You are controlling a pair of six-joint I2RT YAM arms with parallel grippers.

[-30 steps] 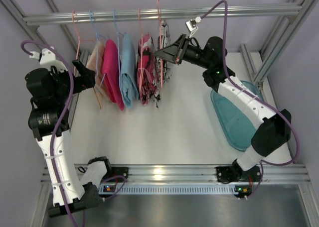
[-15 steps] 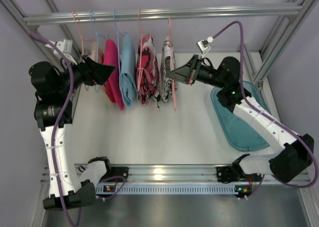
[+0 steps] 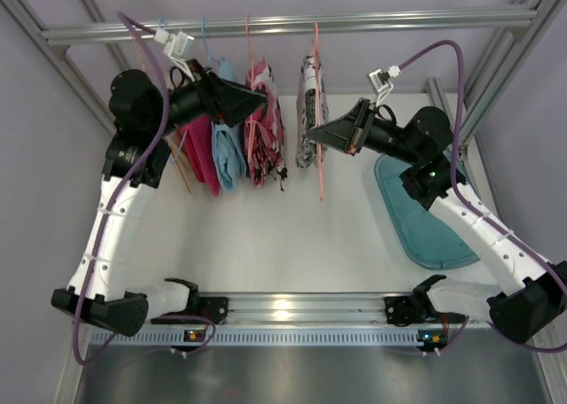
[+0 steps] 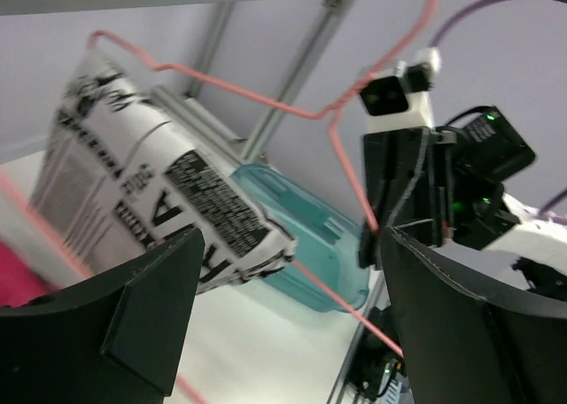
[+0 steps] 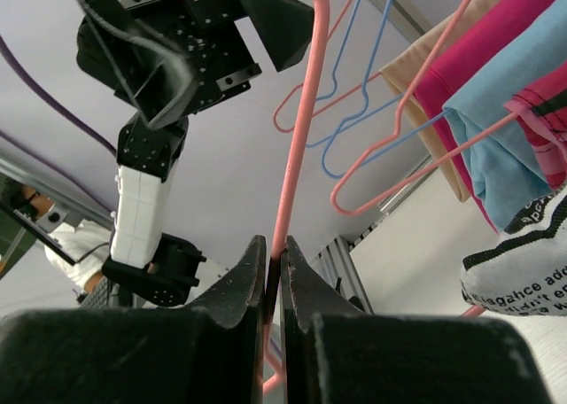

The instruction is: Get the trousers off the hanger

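Observation:
The black-and-white comic-print trousers (image 3: 309, 103) hang folded over a pink hanger (image 3: 317, 147), apart from the other garments. My right gripper (image 3: 312, 136) is shut on that hanger's wire; in the right wrist view the pink wire (image 5: 299, 147) runs up from between the closed fingers (image 5: 239, 289). My left gripper (image 3: 264, 103) is open and empty, pointing right just left of the trousers. In the left wrist view the trousers (image 4: 151, 191) and hanger (image 4: 239, 92) sit beyond my open gripper (image 4: 292, 315). The pink-red patched trousers (image 3: 264, 143) hang in the row.
A metal rail (image 3: 399, 19) crosses the back. A magenta garment (image 3: 199, 160) and a light-blue one (image 3: 229, 151) hang left of the pink-red pair, partly under my left arm. A teal tray (image 3: 425, 218) lies at the right on the white table (image 3: 292, 236).
My right gripper has pulled the hanger with the comic-print trousers to the right, away from the row. My left arm has swung up and right over the hanging garments.

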